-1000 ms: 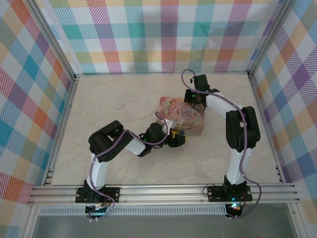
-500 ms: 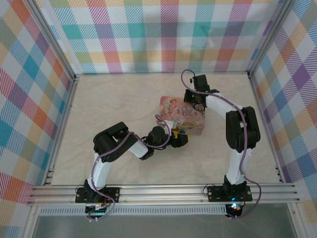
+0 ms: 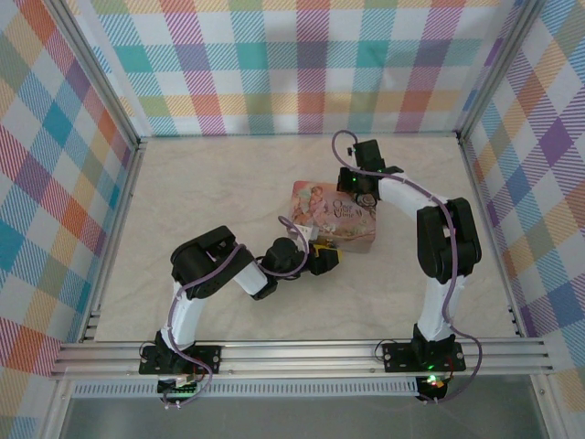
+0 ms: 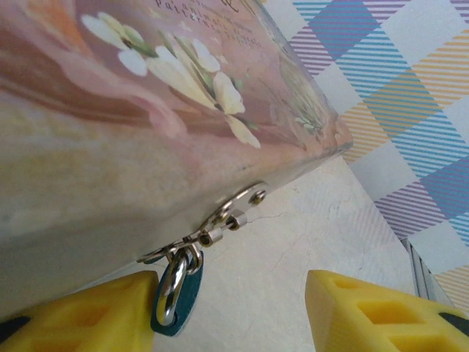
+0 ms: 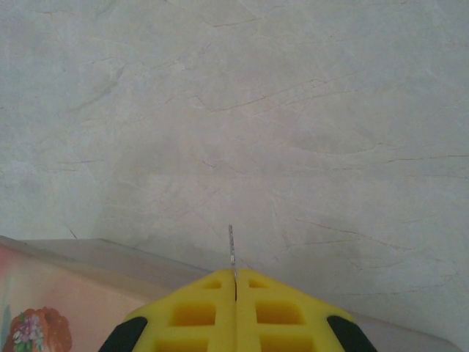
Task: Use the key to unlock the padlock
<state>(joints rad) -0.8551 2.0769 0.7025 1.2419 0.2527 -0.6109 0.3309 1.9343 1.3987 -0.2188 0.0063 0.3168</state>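
Two robot arms work at a pink tin (image 3: 336,218) in the middle of a pale, marble-like table (image 3: 210,192). The left gripper (image 4: 231,312) sits low against the tin's front side. Its yellow jaws are half open with a clear gap, holding nothing. The padlock (image 4: 174,297) hangs from the tin's hasp (image 4: 234,213) just beside one jaw, likely so the jaws can close on it and steady it. Its body looks teal here, though little of it shows. The right gripper (image 5: 234,277) hovers over the tin's far edge, jaws pinched shut on the key (image 5: 231,249). The key is a thin blade poking from the tips, seemingly held ready for the keyhole. Pastel plaid walls (image 3: 302,64) enclose the table on three sides.
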